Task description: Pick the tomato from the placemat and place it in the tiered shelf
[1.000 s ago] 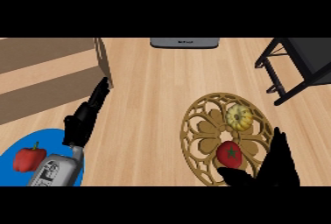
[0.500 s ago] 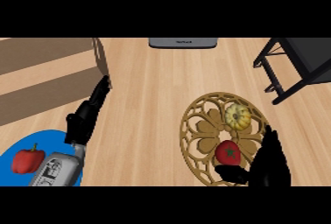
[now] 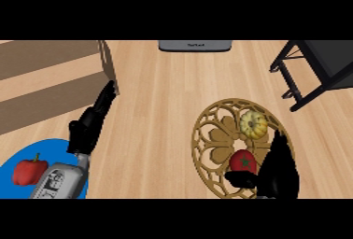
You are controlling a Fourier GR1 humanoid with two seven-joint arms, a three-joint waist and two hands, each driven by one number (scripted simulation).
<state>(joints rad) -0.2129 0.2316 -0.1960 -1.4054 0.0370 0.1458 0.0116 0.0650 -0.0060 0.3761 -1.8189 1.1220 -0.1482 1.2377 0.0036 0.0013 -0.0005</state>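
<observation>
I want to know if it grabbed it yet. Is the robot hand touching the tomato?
Cannot tell. In the head view the right robot hand sits right beside the tomato on the placemat, its thumb below it, but no clear contact or gap shows.

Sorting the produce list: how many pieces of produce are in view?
3. A tomato and a yellow squash lie on the round wooden placemat; a red bell pepper lies on the blue mat at lower left. The right hand may hide more.

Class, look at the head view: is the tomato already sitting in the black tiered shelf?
No: the tomato lies on the round wooden placemat beside the right hand, well apart from the black tiered shelf at the upper right.
</observation>
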